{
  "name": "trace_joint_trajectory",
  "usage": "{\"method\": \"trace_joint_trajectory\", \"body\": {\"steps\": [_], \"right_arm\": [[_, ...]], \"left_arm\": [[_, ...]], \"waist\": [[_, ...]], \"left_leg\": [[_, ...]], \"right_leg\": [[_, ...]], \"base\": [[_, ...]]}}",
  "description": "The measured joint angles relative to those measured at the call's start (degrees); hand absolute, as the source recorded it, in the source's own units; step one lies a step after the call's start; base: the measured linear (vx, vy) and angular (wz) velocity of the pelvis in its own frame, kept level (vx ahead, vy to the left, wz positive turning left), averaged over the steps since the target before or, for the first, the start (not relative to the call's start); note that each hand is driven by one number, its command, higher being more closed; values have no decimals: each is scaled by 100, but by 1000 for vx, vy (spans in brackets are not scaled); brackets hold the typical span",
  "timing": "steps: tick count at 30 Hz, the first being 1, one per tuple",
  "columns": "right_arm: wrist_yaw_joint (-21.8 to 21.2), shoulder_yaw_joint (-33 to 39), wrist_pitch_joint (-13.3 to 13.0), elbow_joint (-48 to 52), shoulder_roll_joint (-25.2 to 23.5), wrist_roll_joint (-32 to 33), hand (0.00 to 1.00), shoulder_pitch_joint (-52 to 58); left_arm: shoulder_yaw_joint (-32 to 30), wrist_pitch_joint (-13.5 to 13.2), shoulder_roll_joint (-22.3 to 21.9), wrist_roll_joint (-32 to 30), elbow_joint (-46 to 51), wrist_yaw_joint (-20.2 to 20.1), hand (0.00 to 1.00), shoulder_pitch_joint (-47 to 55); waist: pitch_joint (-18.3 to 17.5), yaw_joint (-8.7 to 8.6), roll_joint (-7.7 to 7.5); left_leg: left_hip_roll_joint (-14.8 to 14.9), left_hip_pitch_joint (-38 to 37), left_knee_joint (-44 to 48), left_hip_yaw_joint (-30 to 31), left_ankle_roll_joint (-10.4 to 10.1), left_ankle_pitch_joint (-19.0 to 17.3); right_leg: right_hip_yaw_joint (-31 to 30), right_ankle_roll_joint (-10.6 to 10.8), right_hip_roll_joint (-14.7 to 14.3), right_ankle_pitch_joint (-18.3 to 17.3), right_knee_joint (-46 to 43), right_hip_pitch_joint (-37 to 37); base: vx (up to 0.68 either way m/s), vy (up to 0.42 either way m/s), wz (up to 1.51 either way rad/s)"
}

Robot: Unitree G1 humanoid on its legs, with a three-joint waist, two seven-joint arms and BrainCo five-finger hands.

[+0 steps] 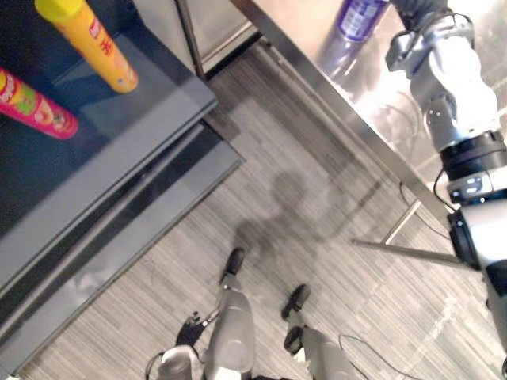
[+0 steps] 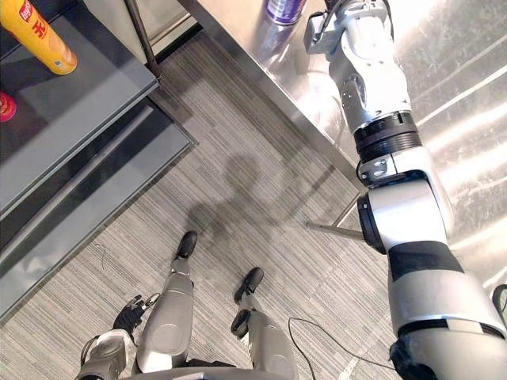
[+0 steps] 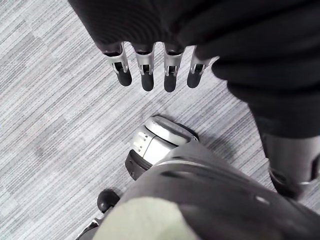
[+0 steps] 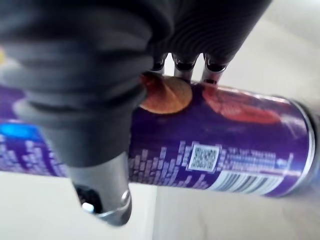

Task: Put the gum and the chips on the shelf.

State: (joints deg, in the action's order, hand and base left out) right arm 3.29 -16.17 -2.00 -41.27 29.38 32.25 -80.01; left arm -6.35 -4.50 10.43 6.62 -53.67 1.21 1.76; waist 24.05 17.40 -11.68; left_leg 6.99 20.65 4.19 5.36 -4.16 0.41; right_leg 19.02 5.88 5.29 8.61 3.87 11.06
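The right arm stretches out, nearly straight, over the steel table (image 1: pixel 305 28) at the robot's right, with its wrist over the table's near part. The right hand (image 4: pixel 100 165) is at the purple chips can (image 4: pixel 210 135). In the right wrist view the dark ribbed cover and the thumb lie across the near side of the can, and the rest of the hand passes out of sight behind the can's other side. The can sits inside the span of the hand, but it cannot be told whether the hand presses on it or closes around it. In the eye views the can stands on the table, with its reflection showing in the steel just beside it.

The left arm hangs low at the robot's left side. The left hand (image 3: pixel 146 72) points down at the grey striped carpet (image 3: pixel 50 125). Its fingers are straight and slightly spread, touching nothing and holding nothing.

The dark grey shelf (image 1: pixel 142 119) is on the robot's left, well apart from the table, with carpet between them. A yellow tube (image 1: pixel 87 43) and a pink tube (image 1: pixel 36 103) are on its top board, near each other and not touching. The chips can is on the table, not on the shelf. No item can be made out as gum.
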Motion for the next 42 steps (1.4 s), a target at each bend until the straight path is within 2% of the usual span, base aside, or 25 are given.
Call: {"method": "trace_joint_trajectory", "body": {"steps": [5, 17, 21, 23, 26, 30, 32, 34, 37, 39, 40, 42], "right_arm": [[161, 13, -5, 11, -272, -94, 100, -119], [405, 266, 12, 76, -349, -532, 100, -114], [526, 490, 11, 789, -247, -571, 100, 272], [530, 663, 5, 1379, -77, -766, 100, 647], [521, 960, -41, 1926, 20, -824, 100, 1166], [358, 1140, -117, 2560, 116, -971, 100, 2479], [237, 1143, -115, 2846, 115, -969, 100, 3068], [-29, 1197, -120, 3446, 125, -969, 100, 4129], [-503, 1368, -109, 4177, 126, -969, 100, 5325], [-682, 1519, -102, 4558, 127, -976, 100, 5959], [-853, 1607, -95, 4900, 115, -992, 100, 6479], [-1058, 1754, -87, 5399, 58, -1215, 100, 7172]], "left_arm": [[0, 2, -15, 5, 1, 60, 0, -10], [12, 16, -22, 9, -1, 132, 0, -24], [-47, 76, -47, -5, -10, 160, 0, -21], [-91, 101, -69, -16, -52, 207, 0, -18], [-190, 166, -80, -74, -115, 213, 0, 11], [-323, 250, -115, -209, -246, 179, 0, 197], [-337, 256, -118, -303, -282, 152, 0, 324], [-390, 259, -147, -346, -350, 60, 0, 551], [-493, 262, -245, -574, -475, -50, 0, 758], [-534, 266, -274, -585, -558, -121, 0, 826], [-538, 266, -281, -666, -569, -173, 0, 938], [-566, 268, -279, -800, -597, -221, 0, 1017]], "waist": [[0, 25, 0], [0, 6, 0], [-3, -52, 4], [-15, -171, 10], [-72, -258, 17], [-586, -487, 128], [-817, -619, 201], [-1243, -739, 307], [-1551, -954, 543], [-1712, -1007, 610], [-1782, -1103, 644], [-1931, -1170, 641]], "left_leg": [[76, 27, -1, -8, -37, 18], [118, 14, -1, -7, -120, 79], [99, -190, -21, -37, -128, 84], [62, -346, -43, -42, -129, 83], [18, -552, -105, -165, -123, 87], [-72, -841, -243, -328, -89, 110], [-117, -1018, -329, -354, -83, 112], [-177, -1267, -479, -457, -77, 111], [-168, -1546, -641, -457, -78, 124], [-160, -1655, -723, -455, -79, 137], [-161, -1780, -771, -438, -82, 141], [-166, -1815, -812, -427, -83, 146]], "right_leg": [[0, 0, -44, 0, -4, 43], [-5, 0, -88, -1, 6, 35], [-22, 0, -95, -2, 69, -165], [-35, 0, -86, -6, 127, -341], [-68, -42, -58, -40, 143, -473], [-90, -124, 35, -101, 206, -644], [-85, -85, 83, -200, 205, -780], [-92, -102, 156, -412, 178, -912], [-82, -68, 170, -578, 26, -1042], [-88, -48, 177, -653, -68, -1067], [-73, -44, 185, -707, -109, -1149], [-64, -48, 195, -745, -127, -1155]], "base": [[4, 0, -3], [0, 0, 0], [0, 0, 0], [-5, 11, 2], [-21, 18, -11], [8, 28, -14], [40, 0, -5], [62, -17, -10], [13, -9, -4], [17, -8, 1], [28, -16, 5], [15, -8, 7]]}}
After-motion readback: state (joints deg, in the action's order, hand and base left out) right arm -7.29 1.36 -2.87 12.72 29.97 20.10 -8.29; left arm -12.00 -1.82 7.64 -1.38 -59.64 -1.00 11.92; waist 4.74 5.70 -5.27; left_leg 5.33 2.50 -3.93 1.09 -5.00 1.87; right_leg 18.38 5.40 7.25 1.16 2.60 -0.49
